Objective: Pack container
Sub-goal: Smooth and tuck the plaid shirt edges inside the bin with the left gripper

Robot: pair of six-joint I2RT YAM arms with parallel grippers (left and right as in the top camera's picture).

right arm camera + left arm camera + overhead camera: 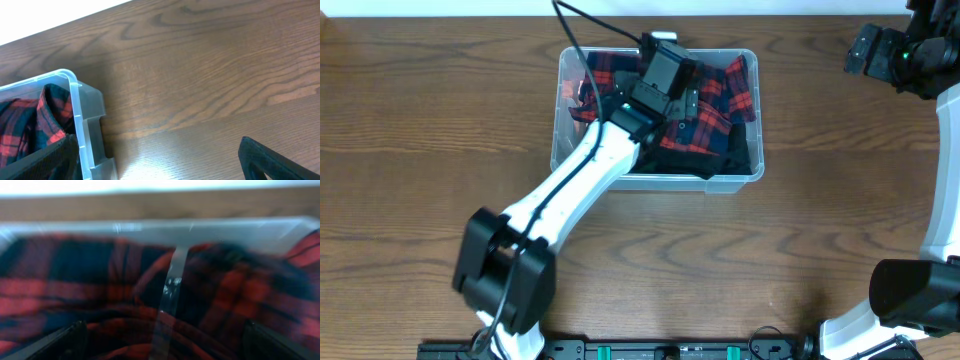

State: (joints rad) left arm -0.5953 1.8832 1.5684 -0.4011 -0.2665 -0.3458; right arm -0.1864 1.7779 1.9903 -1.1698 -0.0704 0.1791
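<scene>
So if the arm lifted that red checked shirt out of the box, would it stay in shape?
Probably not: the shirt lies crumpled in folds, so it would likely droop and unfold. It looks light for its bulk. Cloth heaped against the box rim might snag coming out.

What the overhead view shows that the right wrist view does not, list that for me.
Only overhead: the whole container and the left arm reaching into it. Only right wrist: the container's outer corner seen from the side, with the right gripper open in the foreground. Both: the red plaid cloth inside the container, and the wooden table.
</scene>
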